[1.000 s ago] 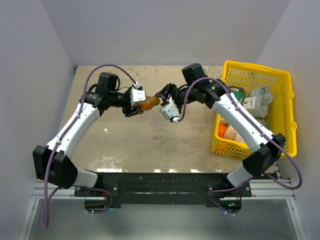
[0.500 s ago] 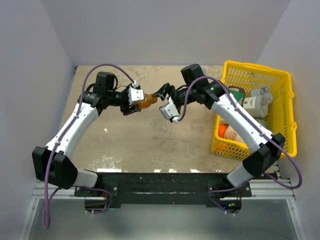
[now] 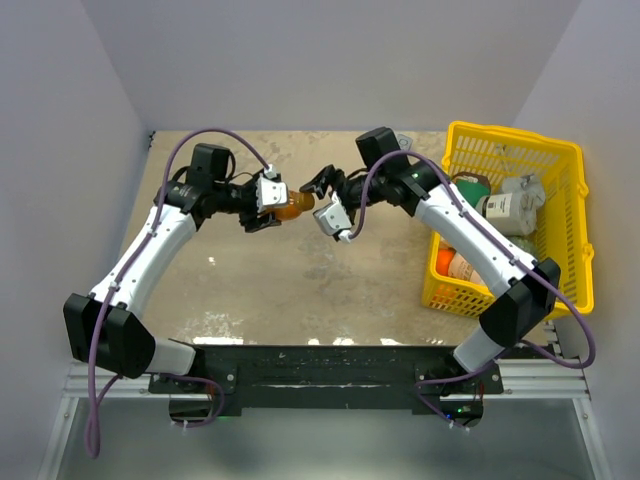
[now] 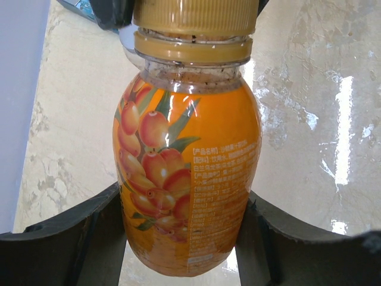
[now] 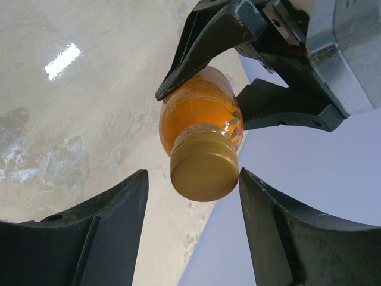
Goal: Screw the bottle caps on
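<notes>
– What did the overhead camera show?

– Both arms reached inward above the marbled table [image 3: 300,290]. The left gripper [image 3: 274,207] was clamped on an orange juice bottle [image 3: 292,208], carried on its side off the tabletop with its neck towards the right arm. The right gripper [image 3: 316,193] sat at that neck end. From that height I could not tell whether its fingers pressed on anything.

– And to the side?

– A yellow basket [image 3: 515,135] stood at the right edge of the table. It held a green-lidded container [image 3: 478,184], a white container [image 3: 515,205] and another orange bottle [image 3: 455,263].

– What about the left wrist camera?

– The held bottle filled the view. Its label had orange berries and green leaves beside a block of small print. The two black fingers [image 4: 89,229] pressed against its lower body, one on each side. A gold cap [image 4: 194,16] sat on the neck at the top edge of the picture, with a matching ring just under it.

– Was the cap fully seated?

– I could not tell how far it was screwed down.

– And the right wrist camera?

– It looked almost straight at the cap's flat top. The right fingers stood spread apart with the cap between them. There was a clear gap on the left, and the right finger was just beside the cap's rim. Behind the cap, the left gripper's fingers closed on the orange body from two sides.
</notes>
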You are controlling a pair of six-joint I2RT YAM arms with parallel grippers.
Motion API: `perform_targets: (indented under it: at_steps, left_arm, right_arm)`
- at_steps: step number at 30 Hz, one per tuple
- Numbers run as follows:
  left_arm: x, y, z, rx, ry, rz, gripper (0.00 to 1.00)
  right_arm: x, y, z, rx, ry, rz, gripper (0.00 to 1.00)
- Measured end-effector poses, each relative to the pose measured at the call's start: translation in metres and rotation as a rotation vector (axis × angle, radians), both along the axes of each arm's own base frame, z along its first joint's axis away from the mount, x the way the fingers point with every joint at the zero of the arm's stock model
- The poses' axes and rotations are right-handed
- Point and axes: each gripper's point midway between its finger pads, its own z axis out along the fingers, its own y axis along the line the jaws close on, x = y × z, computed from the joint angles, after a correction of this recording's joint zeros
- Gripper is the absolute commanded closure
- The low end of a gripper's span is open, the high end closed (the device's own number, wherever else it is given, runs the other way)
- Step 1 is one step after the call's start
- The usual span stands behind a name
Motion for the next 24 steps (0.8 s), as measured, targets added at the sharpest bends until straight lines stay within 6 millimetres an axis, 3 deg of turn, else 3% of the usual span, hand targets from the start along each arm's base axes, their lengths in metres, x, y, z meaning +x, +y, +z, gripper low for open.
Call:
perform_targets:
  at_steps: [16,21,24]
  left_arm:
    - [-0.001,-0.0018,-0.0017,-0.004,0.011,-0.009,1.0]
    - [-0.0011,-0.0028,-0.0006,-0.006,0.009,-0.012,1.0]
    - [-0.0015,-0.0036,-0.0005,-0.008,0.01,-0.015,1.0]
  right_arm:
    - [-0.0028,0.0066,0.0021,0.014,0.004,0.048,0.48]
    - [-0.0029,0.0066,0.0043,0.015,-0.006,0.053,0.63]
    - [-0.004,0.0058,0.0049,0.012,-0.001,0.053,0.82]
